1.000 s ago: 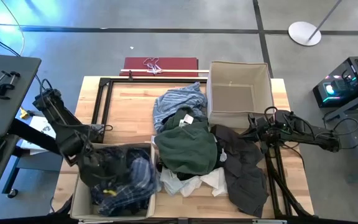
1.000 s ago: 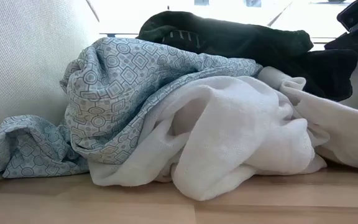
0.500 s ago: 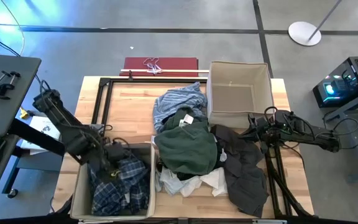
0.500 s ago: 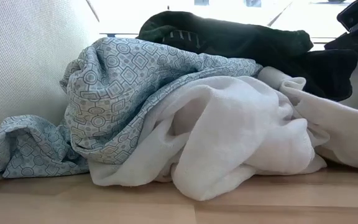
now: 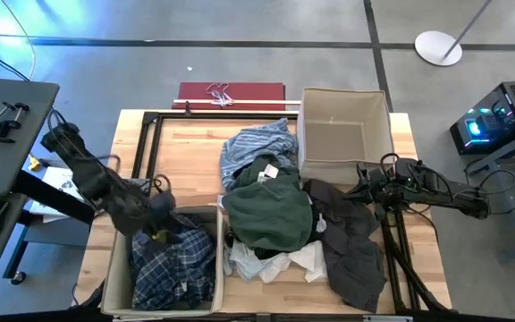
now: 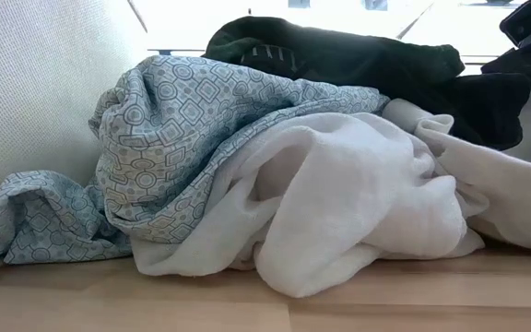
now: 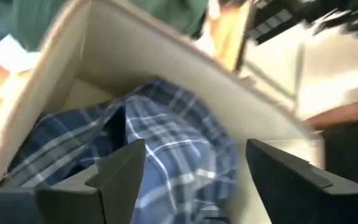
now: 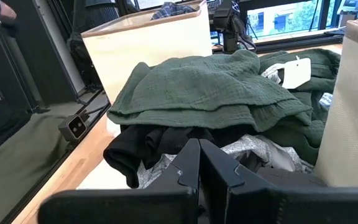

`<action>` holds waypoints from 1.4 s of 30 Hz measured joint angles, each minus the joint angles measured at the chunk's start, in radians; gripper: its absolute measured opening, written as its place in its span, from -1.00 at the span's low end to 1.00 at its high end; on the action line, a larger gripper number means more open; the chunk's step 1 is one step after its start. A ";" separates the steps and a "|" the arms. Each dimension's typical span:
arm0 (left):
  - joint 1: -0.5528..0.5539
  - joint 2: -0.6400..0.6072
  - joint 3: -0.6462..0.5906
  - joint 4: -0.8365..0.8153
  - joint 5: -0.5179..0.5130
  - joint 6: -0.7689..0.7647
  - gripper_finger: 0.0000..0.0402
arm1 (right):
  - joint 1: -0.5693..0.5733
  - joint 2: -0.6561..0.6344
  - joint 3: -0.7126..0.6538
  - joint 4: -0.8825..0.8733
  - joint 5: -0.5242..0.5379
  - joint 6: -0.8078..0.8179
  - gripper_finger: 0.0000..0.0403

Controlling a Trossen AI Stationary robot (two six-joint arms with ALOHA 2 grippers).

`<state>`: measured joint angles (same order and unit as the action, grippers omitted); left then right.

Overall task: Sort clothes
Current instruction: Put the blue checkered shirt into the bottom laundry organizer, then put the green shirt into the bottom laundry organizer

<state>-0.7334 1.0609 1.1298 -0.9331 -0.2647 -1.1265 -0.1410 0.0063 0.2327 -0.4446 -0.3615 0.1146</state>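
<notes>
Two beige fabric boxes on the wooden table: near-left box already stuffed with the navy-white plaid shirt, far-right box looking bare inside. Left gripper moving just over the far rim of that near-left box, fingers spread wide apart with nothing between them, plaid cloth lying right underneath in the wrist view. Rest of the clothes heaped mid-table between the boxes: dark green top on top of the pile, light blue striped shirt poking out on the far side, small white pieces spilling toward the near edge, charcoal grey piece draped off to the right. Right gripper sitting low at the right edge of the pile, just beside the far-right box, jaws pressed together in the wrist view with no cloth between them, green top straight ahead of it. Low view mostly a wall of white towel-ish cloth and a blue patterned garment up against the box side.
</notes>
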 joint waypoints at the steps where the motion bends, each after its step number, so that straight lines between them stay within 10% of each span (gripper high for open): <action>1: 0.000 0.026 -0.011 0.005 0.010 -0.015 0.29 | 0.000 0.000 0.000 0.000 0.000 0.000 -1.00; 10: -0.040 0.315 -0.055 0.094 0.093 -0.230 -0.18 | 0.000 0.000 0.000 0.000 0.000 0.000 -1.00; 18: -0.010 0.375 0.151 -0.188 0.267 -0.220 -0.48 | 0.000 0.000 0.000 0.000 0.000 0.000 -1.00; 24: 0.008 0.296 0.280 -0.213 -0.054 -0.219 -0.45 | 0.000 0.000 0.000 0.000 0.000 0.000 -1.00; 30: 0.007 0.224 0.286 -0.209 -0.106 -0.194 -0.12 | 0.000 0.000 0.000 0.000 0.000 0.000 -1.00; 42: 0.194 0.204 0.286 0.000 -0.562 0.492 0.13 | 0.000 0.000 0.000 0.000 0.000 0.000 -1.00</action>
<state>-0.5392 1.2648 1.4162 -0.9328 -0.8268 -0.6341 -0.1412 0.0063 0.2329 -0.4446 -0.3614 0.1146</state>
